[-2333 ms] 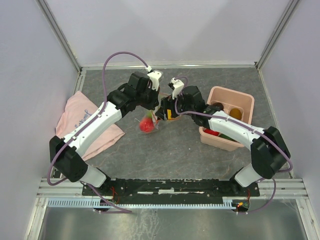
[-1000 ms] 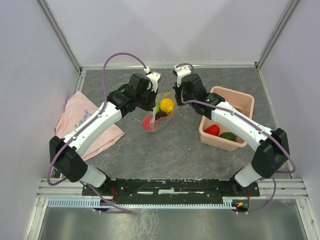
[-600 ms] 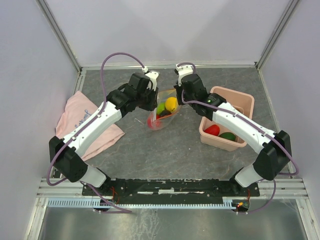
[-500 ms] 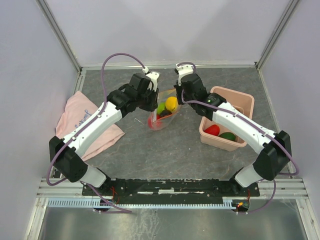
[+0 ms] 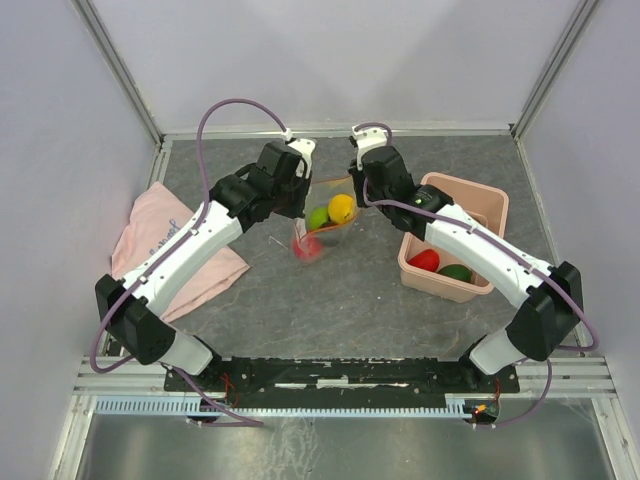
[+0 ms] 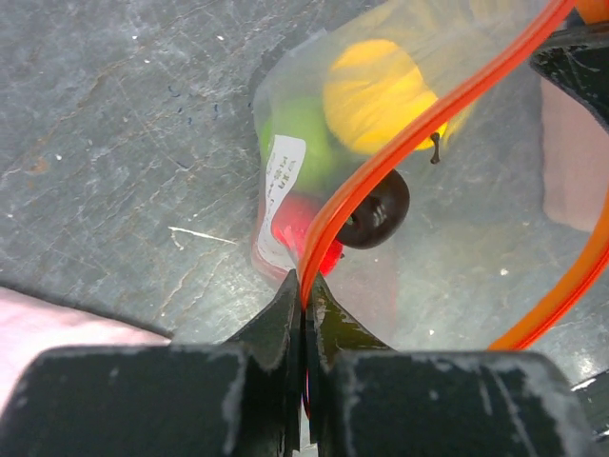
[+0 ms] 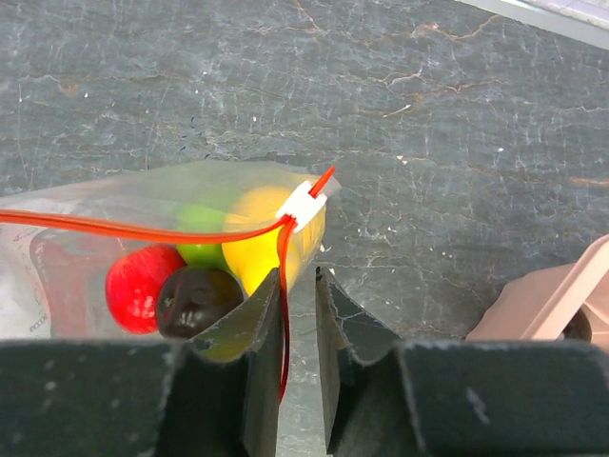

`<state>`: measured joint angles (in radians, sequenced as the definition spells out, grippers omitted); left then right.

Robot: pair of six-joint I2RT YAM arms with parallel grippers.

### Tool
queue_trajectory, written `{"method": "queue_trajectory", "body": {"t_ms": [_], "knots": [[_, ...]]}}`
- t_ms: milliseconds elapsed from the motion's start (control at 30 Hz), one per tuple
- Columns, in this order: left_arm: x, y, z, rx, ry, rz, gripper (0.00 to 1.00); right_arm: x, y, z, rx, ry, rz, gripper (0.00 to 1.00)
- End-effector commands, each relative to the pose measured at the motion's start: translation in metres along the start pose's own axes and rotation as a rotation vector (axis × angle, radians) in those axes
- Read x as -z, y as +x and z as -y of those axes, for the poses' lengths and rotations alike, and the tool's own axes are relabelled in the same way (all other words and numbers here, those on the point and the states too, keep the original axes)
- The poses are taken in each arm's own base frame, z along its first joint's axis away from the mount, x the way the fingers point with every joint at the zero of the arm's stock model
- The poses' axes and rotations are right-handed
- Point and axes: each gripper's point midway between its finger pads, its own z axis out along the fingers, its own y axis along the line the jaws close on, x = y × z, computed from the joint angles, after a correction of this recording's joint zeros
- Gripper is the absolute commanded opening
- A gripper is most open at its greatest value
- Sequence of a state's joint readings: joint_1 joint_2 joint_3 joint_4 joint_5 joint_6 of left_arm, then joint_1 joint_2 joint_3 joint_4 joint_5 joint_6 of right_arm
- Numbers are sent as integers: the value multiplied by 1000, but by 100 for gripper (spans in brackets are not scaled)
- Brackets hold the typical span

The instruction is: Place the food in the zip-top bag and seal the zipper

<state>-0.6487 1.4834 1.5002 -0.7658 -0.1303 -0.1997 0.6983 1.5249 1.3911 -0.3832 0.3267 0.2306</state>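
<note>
The zip-top bag (image 5: 322, 225) hangs between my two grippers, above the grey table. It holds food: a yellow fruit (image 6: 376, 95), a green one (image 6: 300, 133), a red one (image 7: 138, 286) and a dark purple one (image 6: 376, 209). The left gripper (image 6: 304, 286) is shut on the zipper (image 6: 400, 152), which bows open in a loop. My right gripper (image 7: 298, 276) stands slightly open at the bag's other end. The red-orange strip runs down its left finger, just below the white end piece (image 7: 304, 202).
A pink bin (image 5: 478, 196) at the right holds a red piece (image 5: 424, 260) and a green piece (image 5: 455, 271). A pink cloth (image 5: 150, 245) lies at the left. Grey walls close in the table on three sides.
The yellow fruit has gone into the bag. The bag has risen slightly and its mouth has been drawn wider between the grippers. The right jaws, shut a second ago, have parted a little.
</note>
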Motion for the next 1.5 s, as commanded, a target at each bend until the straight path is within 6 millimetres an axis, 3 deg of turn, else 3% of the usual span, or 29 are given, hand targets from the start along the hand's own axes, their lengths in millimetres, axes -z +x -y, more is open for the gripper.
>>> {"method": "queue_trajectory", "body": {"t_ms": [0,167,267,433,600,800,1200,1467], "knots": [[6,-26,-10,-48,-63,76,3,17,-32,-3,-10,-59,73,33],[5,-36,-14,-59,-84,107,3,40,-32,11,4,-72,53,49],[5,-38,-13,-63,-80,116,3,53,-28,29,-22,-41,37,53],[3,-37,-14,-77,-85,111,3,68,-15,74,-74,81,7,59],[4,-38,-15,-85,-89,113,3,69,11,132,-194,240,-41,63],[6,-39,-15,-87,-86,117,3,50,49,175,-289,383,-105,71],[10,-39,-14,-77,-82,126,3,-13,106,222,-512,446,-138,79],[7,-38,-11,-68,-66,121,3,-52,128,229,-649,421,-137,84]]}}
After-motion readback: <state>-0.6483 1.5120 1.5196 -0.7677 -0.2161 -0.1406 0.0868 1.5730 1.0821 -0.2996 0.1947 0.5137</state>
